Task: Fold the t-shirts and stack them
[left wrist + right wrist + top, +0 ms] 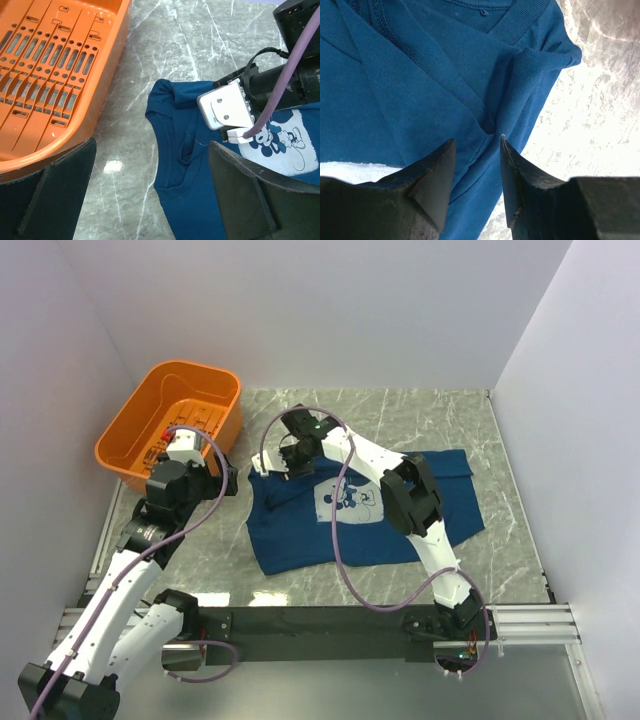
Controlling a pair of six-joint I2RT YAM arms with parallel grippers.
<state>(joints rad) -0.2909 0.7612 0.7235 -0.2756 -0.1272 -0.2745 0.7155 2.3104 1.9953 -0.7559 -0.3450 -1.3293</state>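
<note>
Right gripper (476, 142): jaws part-way apart, astride a raised fold, nothing clamped.
T-shirt (410, 85): beneath the fingers, fold beside its ribbed collar (520, 24).
Cloth: blue knit, soft, creased.

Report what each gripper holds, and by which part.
Nothing is held: the left gripper is open, and the right gripper has jaws apart astride a t-shirt fold near the collar.

The left arm (115, 605) and right arm (437, 558) are built from white link shells and black joint housings. A purple cable (287, 75) is routed along each arm. Black wedge-shaped fingers (432, 182) are fitted.
</note>
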